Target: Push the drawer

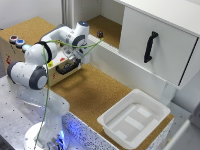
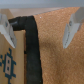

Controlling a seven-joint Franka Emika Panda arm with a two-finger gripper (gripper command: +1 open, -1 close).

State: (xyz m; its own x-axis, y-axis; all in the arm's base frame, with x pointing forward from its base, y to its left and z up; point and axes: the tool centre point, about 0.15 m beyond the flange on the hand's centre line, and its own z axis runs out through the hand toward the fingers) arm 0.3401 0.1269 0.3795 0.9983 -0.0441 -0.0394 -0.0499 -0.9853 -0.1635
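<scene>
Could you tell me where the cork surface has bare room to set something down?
Bare cork lies between the wooden box and the white bin. It is crowded at the drawer, where the gripper sits by the black handle.

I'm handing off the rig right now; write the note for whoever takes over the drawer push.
Gripper: open, holding nothing, fingers either side of the black handle in the wrist view.
Drawer: in the button-topped wooden box, on the exterior view's left, mostly hidden behind the arm.
Done: gripper brought up to the drawer front.
Unclear: how far the drawer sticks out.
Left: push it shut, then back the arm away.
</scene>
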